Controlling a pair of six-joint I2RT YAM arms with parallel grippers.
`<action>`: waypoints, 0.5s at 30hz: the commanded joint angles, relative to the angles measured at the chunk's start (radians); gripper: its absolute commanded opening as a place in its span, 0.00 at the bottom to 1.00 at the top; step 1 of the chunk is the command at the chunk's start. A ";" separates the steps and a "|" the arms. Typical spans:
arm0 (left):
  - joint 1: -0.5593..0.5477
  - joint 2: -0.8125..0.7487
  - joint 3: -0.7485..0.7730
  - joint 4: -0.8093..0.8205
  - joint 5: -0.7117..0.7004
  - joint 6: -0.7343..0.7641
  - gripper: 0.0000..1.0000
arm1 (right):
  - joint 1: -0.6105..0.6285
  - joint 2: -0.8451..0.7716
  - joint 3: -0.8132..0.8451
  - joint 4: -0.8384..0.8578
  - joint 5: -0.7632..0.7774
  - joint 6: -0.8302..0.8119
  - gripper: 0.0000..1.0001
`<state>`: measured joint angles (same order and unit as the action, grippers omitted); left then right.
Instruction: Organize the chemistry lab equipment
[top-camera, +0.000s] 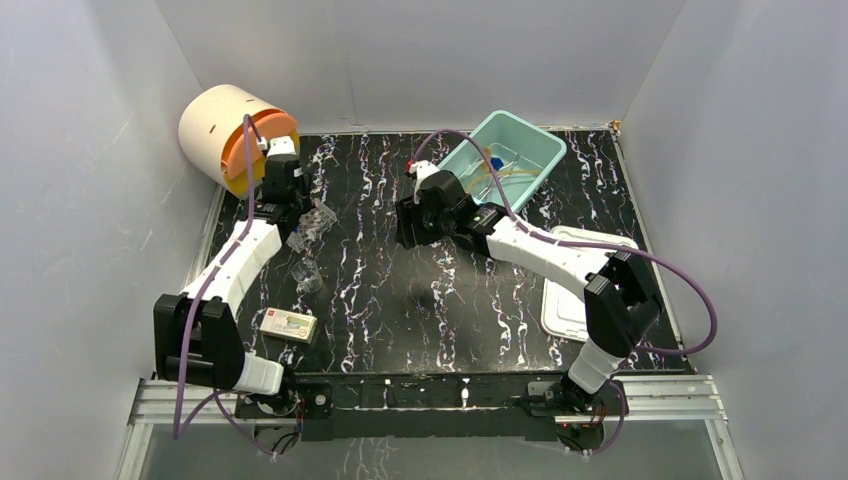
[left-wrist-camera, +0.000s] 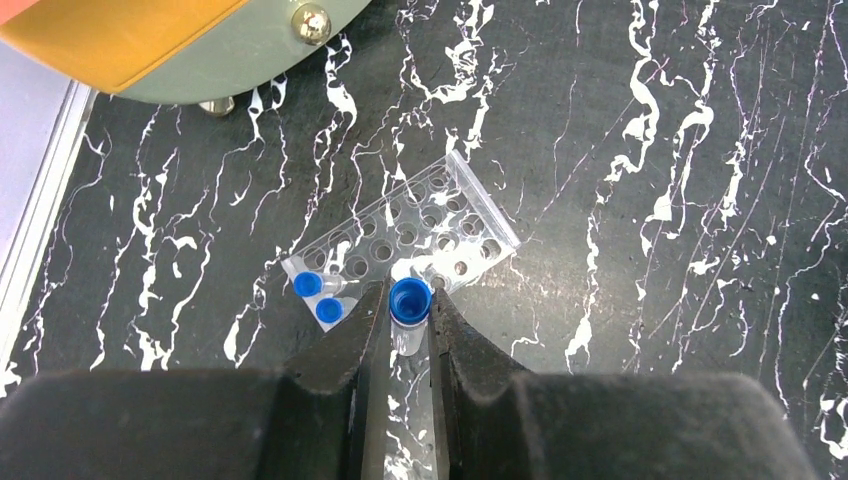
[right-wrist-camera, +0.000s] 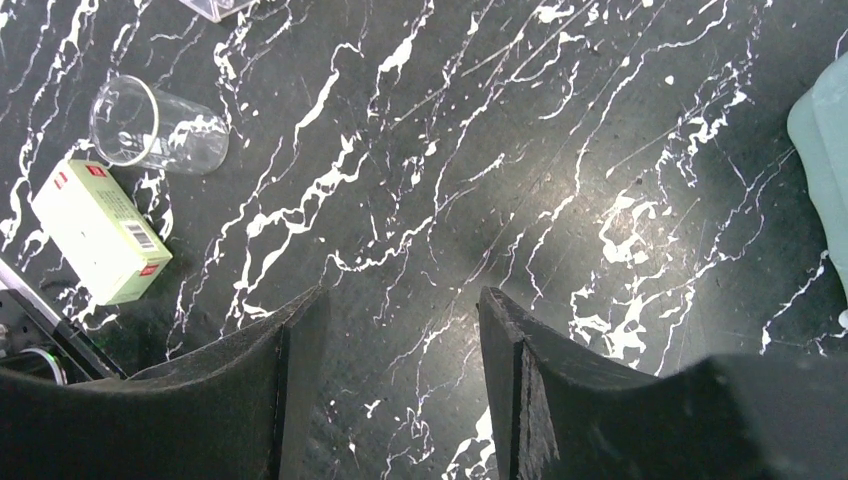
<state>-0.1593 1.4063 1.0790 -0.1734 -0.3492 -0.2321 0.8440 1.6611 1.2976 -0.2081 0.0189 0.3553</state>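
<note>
**Containers.** Teal tub (top-camera: 548, 155) sits far right-centre on the table (top-camera: 400, 310), open side up. Inside it: a looped tan tube (top-camera: 500, 178) and an item w/ blue part (top-camera: 497, 160); the rest is too small to ID. Clear rack (left-wrist-camera: 420, 225) lies flat at far left, and its holes look mostly vacant. 2 blue-capped vials (left-wrist-camera: 307, 284) are at one end of the rack; cannot tell if they are seated in holes. Beaker (right-wrist-camera: 155, 125) stands upright w/ nothing inside. Cream drum w/ orange rim (top-camera: 235, 130) lies on its side in the far-left corner, contents not visible.

**Counts.** Vials 3 (2 at the rack end, 1 held). Rack 1, beaker 1, packet (right-wrist-camera: 100, 230) 1, tub 1, lid (top-camera: 575, 295) 1.

**Grippers.** Left gripper (left-wrist-camera: 408, 318): jaws narrow, clamped on a single vial (left-wrist-camera: 408, 298), cap up, just beside the rack's near edge. Right gripper (right-wrist-camera: 400, 300): jaws wide, nothing between them, over bare table near centre.

**View differences.**
- Left wrist cam alone shows the vials and the rack holes; overhead the rack is only a clear blur by the gripper.
- Right wrist cam alone shows the beaker's open mouth and the packet's red marks and barcode. It shows the tub only as a sliver at the right edge.
- Overhead alone shows the tub contents and the white lid, flat at right and partly under the right arm.
</note>
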 joint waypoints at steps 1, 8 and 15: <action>0.001 -0.002 -0.046 0.165 -0.003 0.051 0.08 | -0.009 0.000 0.043 -0.030 -0.013 -0.016 0.64; 0.001 -0.029 -0.168 0.287 -0.041 0.046 0.08 | -0.014 0.015 0.060 -0.063 -0.013 -0.007 0.64; 0.001 -0.054 -0.204 0.323 -0.050 0.051 0.08 | -0.017 0.006 0.060 -0.092 -0.003 0.017 0.64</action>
<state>-0.1593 1.4139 0.8871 0.0681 -0.3763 -0.1905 0.8326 1.6840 1.3121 -0.2977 0.0151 0.3565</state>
